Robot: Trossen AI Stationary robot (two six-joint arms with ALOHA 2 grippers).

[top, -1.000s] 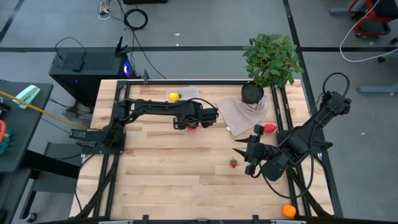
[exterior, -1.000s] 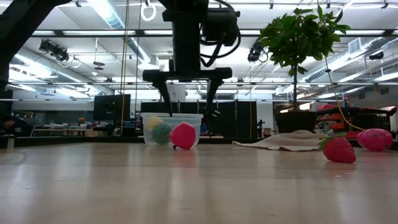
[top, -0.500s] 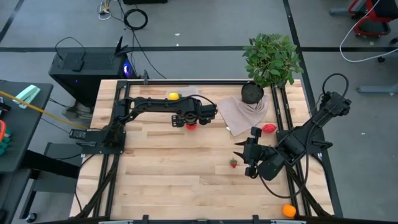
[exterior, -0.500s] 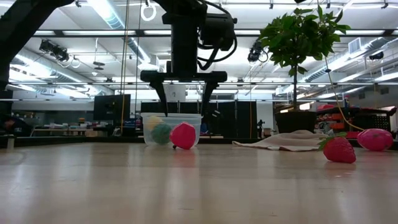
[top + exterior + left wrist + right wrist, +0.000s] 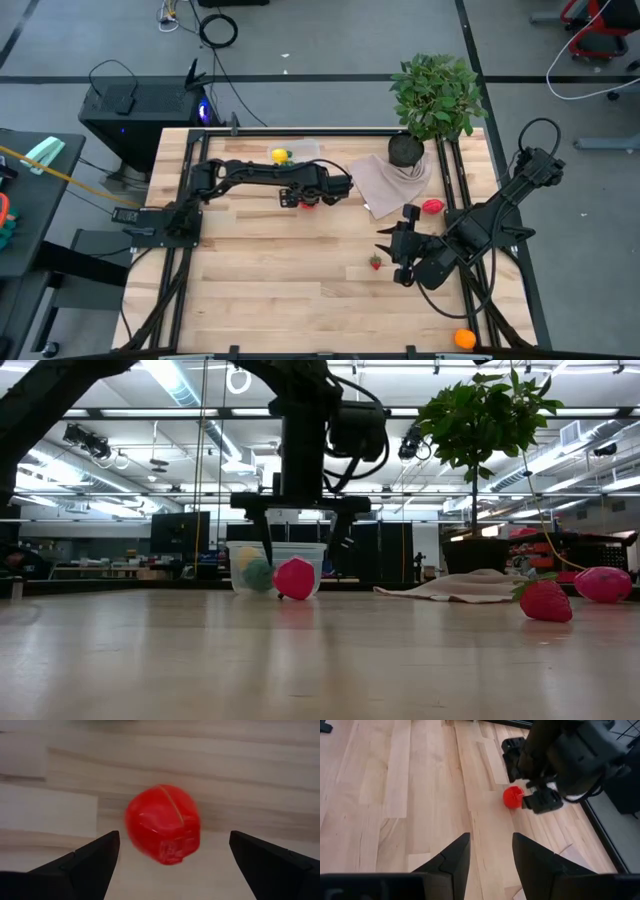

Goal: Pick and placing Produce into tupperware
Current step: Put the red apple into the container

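My left gripper (image 5: 311,195) hangs open over a red toy fruit (image 5: 163,824) that rests on the table. In the left wrist view its two fingers stand on either side of the fruit, apart from it. In the low view its fingertips (image 5: 266,552) are just above the fruit (image 5: 294,578). The clear tub (image 5: 275,566) stands behind, holding a yellow piece and a dark-green ball. My right gripper (image 5: 386,244) waits open near the table's right side, beside a tiny strawberry (image 5: 376,262). The fruit also shows in the right wrist view (image 5: 512,797).
A beige cloth (image 5: 392,178) and a potted plant (image 5: 432,92) occupy the far right corner. A red piece (image 5: 432,207) lies by the right rail and an orange piece (image 5: 464,339) at the near right corner. Bare wood spreads across the near left.
My left gripper has come down toward the red fruit, staying open, with its fingers now lower on either side of it. The fruit and the tub have not moved.
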